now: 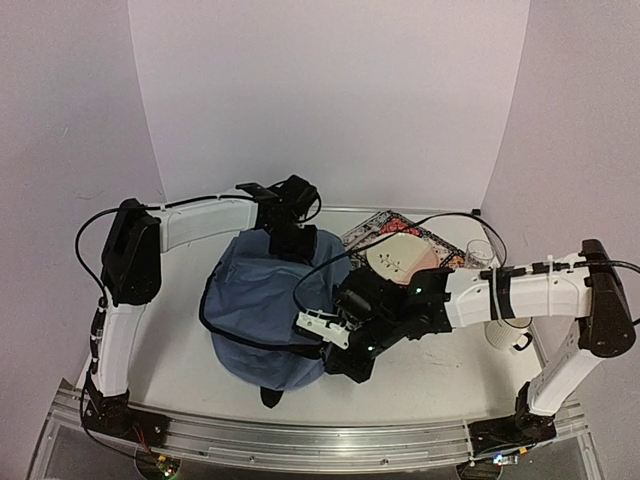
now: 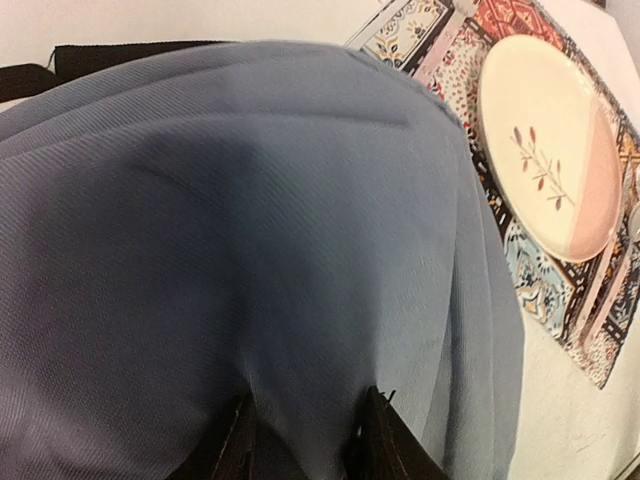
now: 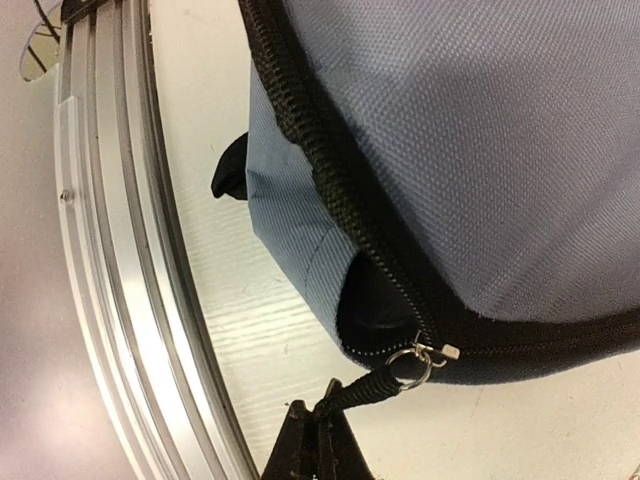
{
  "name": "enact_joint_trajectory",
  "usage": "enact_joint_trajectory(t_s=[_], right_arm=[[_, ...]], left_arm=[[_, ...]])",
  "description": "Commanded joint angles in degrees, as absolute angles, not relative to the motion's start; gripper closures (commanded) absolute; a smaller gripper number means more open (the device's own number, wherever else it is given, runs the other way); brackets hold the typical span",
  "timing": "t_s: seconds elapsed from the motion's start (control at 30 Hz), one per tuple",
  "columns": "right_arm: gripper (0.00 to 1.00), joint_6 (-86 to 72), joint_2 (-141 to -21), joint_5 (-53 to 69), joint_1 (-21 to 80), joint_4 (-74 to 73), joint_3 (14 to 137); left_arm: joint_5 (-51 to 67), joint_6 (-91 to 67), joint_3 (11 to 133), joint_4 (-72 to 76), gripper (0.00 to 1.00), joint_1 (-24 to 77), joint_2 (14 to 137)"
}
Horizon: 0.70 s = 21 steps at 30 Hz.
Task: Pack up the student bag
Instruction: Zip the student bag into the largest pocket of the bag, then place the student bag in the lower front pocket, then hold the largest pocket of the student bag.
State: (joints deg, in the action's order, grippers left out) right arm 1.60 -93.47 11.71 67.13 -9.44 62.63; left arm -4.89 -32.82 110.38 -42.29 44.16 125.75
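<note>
Your right gripper [image 3: 320, 428] is pinching the zipper pull cord [image 3: 358, 393] of the student bag [image 1: 262, 320], which sits mid-tabletop [image 1: 180, 360] toward the near edge. Your left gripper [image 2: 310, 412] straddles bag fabric; you cannot tell whether it is gripping.

Plate [image 1: 398, 258] on patterned placemat [image 1: 372, 228], glass [image 1: 480, 252], white mug [image 1: 508, 334]

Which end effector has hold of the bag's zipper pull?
The right end effector: it is shut on the zipper pull of the backpack, while the left end effector only straddles fabric on top.
</note>
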Motion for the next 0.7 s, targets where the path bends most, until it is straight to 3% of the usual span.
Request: enact_joint_trajectory(t_s=[0.0,0.1,0.37,0.67], right_arm=[[0.99,-5.8,-96.2,14.6,72.9,-13.7,67.6],[0.91,-7.5,-96.4,9.0,72.7,-13.8,69.9],[0.57,-15.0,-90.7,4.1,67.1,-13.9,70.1],[0.32,-28.1,-86.2,7.7,56.6,-10.2,68.1]], left_arm=[[-5.7,-34.4,110.4,-36.2,0.64,40.8,130.0],[-5.2,-32.7,107.7,-34.3,0.6,40.8,126.8],[-6.9,-28.6,97.0,-31.4,0.37,40.9,111.7],[-8.3,-32.3,85.0,-31.3,0.26,44.7,97.3]])
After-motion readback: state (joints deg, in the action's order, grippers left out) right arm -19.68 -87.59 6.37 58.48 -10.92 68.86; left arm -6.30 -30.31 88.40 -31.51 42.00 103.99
